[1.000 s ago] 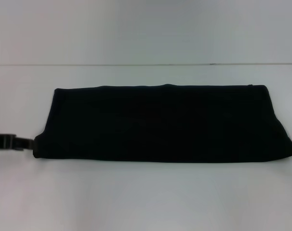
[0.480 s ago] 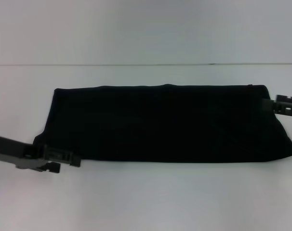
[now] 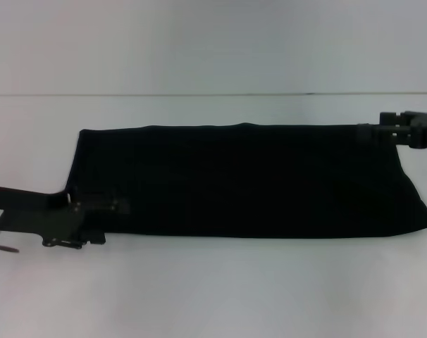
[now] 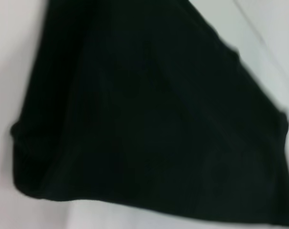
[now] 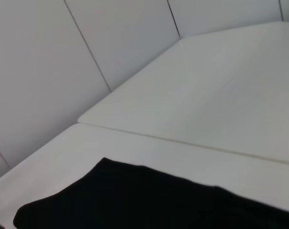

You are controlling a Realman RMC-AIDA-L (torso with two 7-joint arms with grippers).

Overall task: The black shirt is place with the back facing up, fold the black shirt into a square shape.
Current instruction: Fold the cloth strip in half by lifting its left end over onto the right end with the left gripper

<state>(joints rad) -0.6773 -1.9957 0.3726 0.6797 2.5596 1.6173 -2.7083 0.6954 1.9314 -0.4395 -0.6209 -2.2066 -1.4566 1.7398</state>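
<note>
The black shirt [image 3: 242, 179] lies as a long folded band on the white table [image 3: 213, 296]. The left gripper [image 3: 94, 222] sits at its near left corner and the right gripper [image 3: 375, 132] at its far right corner; neither grips the cloth.

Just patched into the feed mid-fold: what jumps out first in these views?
The black shirt, already folded into a long band, lies across the middle of the white table and shows in every view. The left claw sits at its near left corner, while the right claw reaches in at its far right corner. Neither claw has closed on cloth.
</note>
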